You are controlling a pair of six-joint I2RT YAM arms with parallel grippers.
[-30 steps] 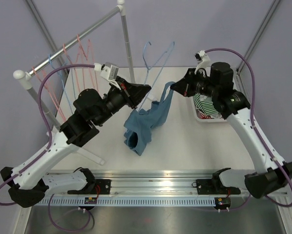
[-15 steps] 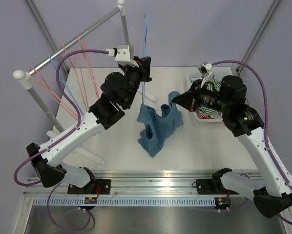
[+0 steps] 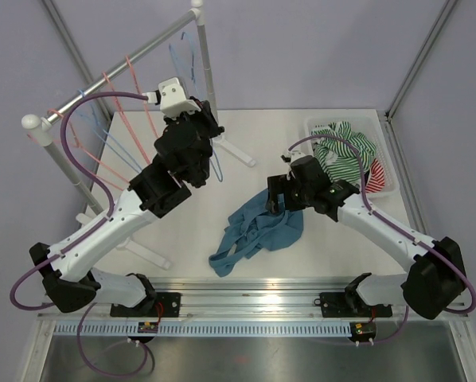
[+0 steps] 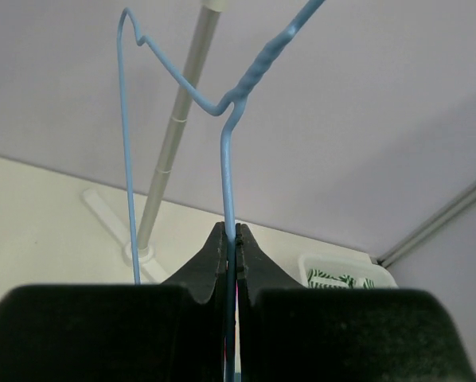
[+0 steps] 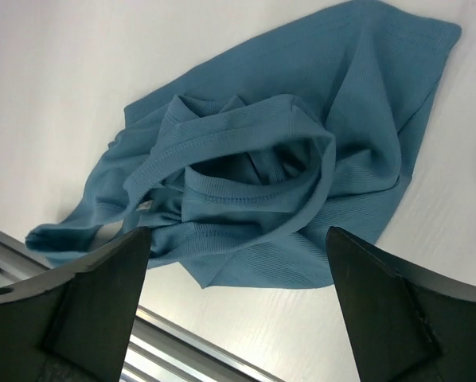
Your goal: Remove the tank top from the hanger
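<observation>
The blue tank top (image 3: 258, 235) lies crumpled on the white table, off the hanger. My right gripper (image 3: 276, 195) hovers just above it. In the right wrist view its fingers stand wide apart over the tank top (image 5: 286, 175), and the right gripper (image 5: 238, 239) holds nothing. My left gripper (image 3: 204, 126) is raised near the rack pole. In the left wrist view it (image 4: 230, 232) is shut on the wire of the bare blue hanger (image 4: 226, 143). The hanger (image 3: 180, 60) reaches up toward the rack rail.
A clothes rack rail (image 3: 119, 68) with several red and blue hangers (image 3: 134, 95) runs along the back left; its pole foot (image 3: 238, 153) rests on the table. A white basket (image 3: 385, 179) of striped clothes sits at the back right. A metal rail (image 3: 254, 306) lines the near edge.
The right gripper came down and left with the tank top, laid it on the table and opened. The left arm carried the now bare hanger back toward the rack rail.
</observation>
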